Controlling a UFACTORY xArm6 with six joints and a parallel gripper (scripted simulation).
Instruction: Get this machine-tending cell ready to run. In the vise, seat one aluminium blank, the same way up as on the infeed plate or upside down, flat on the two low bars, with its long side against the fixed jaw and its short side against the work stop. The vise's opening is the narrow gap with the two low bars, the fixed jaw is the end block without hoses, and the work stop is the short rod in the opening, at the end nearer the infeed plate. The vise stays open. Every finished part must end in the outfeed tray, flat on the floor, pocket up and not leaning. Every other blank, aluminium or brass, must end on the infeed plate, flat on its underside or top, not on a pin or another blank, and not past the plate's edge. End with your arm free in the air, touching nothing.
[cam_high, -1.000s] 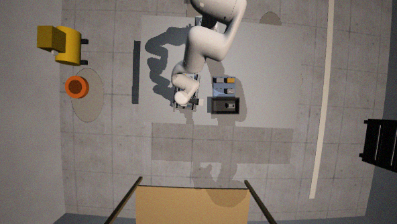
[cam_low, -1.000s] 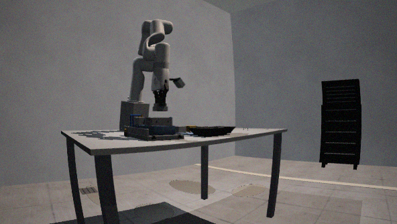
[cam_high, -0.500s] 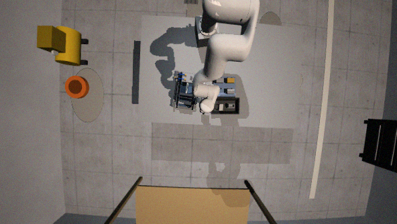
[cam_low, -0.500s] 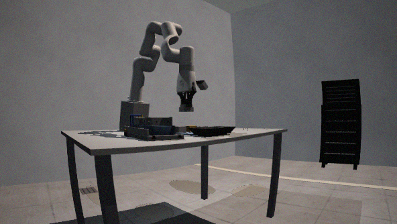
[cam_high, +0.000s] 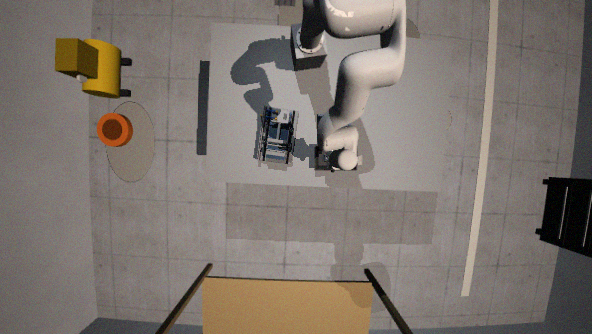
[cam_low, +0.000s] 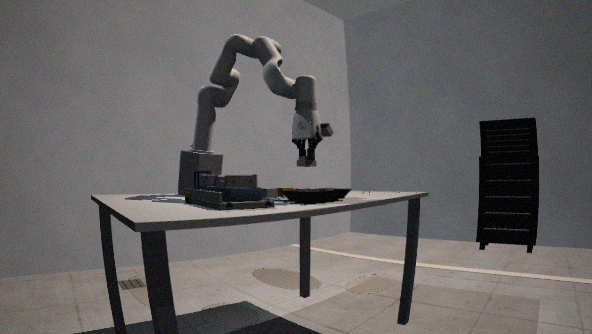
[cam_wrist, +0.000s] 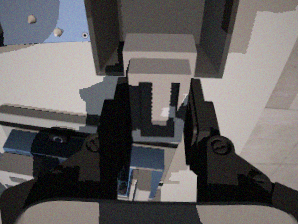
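Note:
My gripper (cam_low: 306, 156) hangs well above the table, over the black outfeed tray (cam_low: 316, 194). It is shut on a grey finished part (cam_low: 305, 162), a small block that sticks out below the fingertips. In the wrist view the part (cam_wrist: 160, 26) fills the space between the dark fingers, with darker side walls and a lighter recessed middle. The vise (cam_high: 276, 137) stands to the left of my wrist (cam_high: 342, 159) in the overhead view, and I cannot see into its opening. A blue infeed plate (cam_wrist: 40, 3) with small pale pins shows at the top left of the wrist view.
The arm's grey base block (cam_high: 308, 55) stands at the table's back edge. On the floor are a yellow machine (cam_high: 90, 65), an orange bin (cam_high: 114, 129), a black rack (cam_low: 507, 182) and a tan bench (cam_high: 287, 305).

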